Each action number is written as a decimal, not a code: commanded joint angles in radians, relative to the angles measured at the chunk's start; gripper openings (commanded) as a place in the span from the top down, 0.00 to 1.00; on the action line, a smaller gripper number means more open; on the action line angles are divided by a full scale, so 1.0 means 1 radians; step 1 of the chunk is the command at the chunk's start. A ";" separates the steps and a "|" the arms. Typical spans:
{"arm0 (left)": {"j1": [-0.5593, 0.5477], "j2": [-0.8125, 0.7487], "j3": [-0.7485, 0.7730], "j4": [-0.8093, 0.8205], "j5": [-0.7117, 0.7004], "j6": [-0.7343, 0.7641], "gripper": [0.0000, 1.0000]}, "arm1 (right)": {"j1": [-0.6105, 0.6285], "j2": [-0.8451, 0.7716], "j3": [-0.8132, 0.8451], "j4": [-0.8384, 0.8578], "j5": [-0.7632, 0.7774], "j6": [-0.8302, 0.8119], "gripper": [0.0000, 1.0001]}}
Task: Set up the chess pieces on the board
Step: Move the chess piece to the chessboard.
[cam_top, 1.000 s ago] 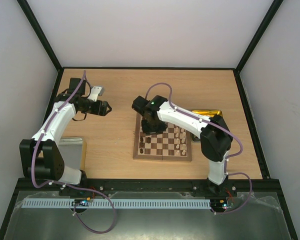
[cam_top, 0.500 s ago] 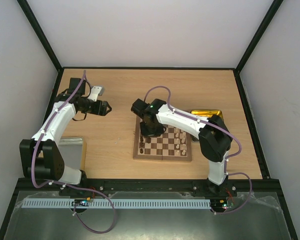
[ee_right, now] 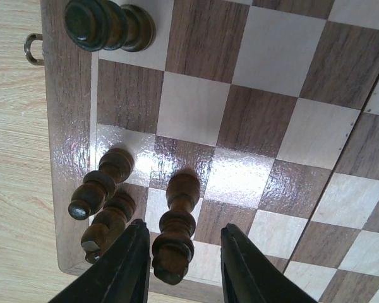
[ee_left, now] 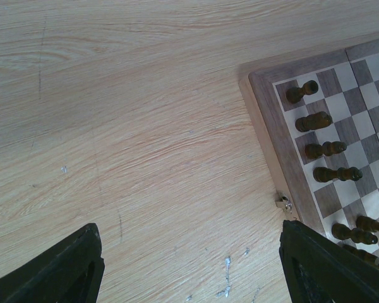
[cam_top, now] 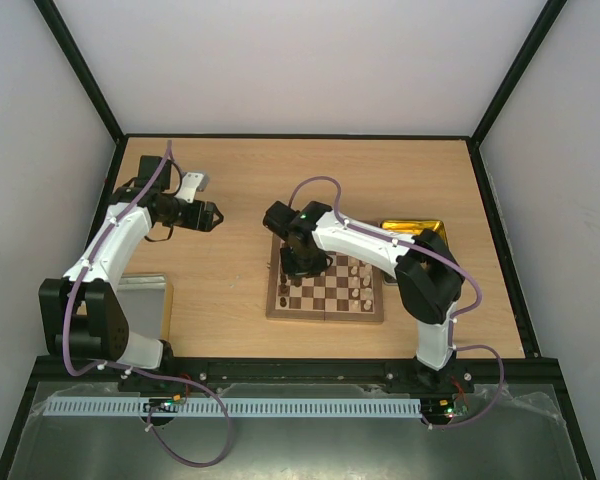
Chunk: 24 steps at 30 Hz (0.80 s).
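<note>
The board (cam_top: pixel 325 315) lies mid-table. Dark brown chess pieces (cam_top: pixel 285 285) stand along its left columns and pale ones (cam_top: pixel 360 275) on its right side. My right gripper (cam_top: pixel 298 258) hovers low over the board's left part. In the right wrist view it (ee_right: pixel 183 232) is open, its jaws on either side of a standing dark piece (ee_right: pixel 177 227); the left finger is close to it and the right finger stands apart. Two more dark pieces (ee_right: pixel 101 189) stand just left. My left gripper (cam_top: pixel 212 217) is open and empty over bare table, left of the board (ee_left: pixel 271 145).
A shiny yellow tray (cam_top: pixel 412 226) sits to the right of the board, partly under the right arm. A grey tray (cam_top: pixel 145 300) lies by the left arm's base. A dark piece (ee_right: pixel 107 25) stands near the board's metal latch (ee_right: pixel 31 49). Black frame rails edge the table.
The right arm's wrist has lowered slightly over the board's left columns. The left arm has not moved.
</note>
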 commanded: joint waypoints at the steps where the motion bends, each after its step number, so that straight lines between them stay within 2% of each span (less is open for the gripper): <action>1: 0.008 -0.011 -0.016 0.000 0.001 0.004 0.24 | 0.006 0.028 0.001 0.010 -0.001 -0.005 0.71; 4: 0.008 -0.014 -0.018 0.001 -0.001 0.006 0.23 | 0.006 0.037 0.000 0.016 -0.002 -0.007 0.72; 17: 0.008 -0.009 -0.023 0.011 -0.001 0.004 0.23 | 0.006 0.055 0.029 -0.004 0.010 -0.009 0.92; 24: 0.008 -0.009 -0.027 0.017 -0.006 0.006 0.23 | 0.007 0.103 0.145 -0.087 0.069 -0.033 0.94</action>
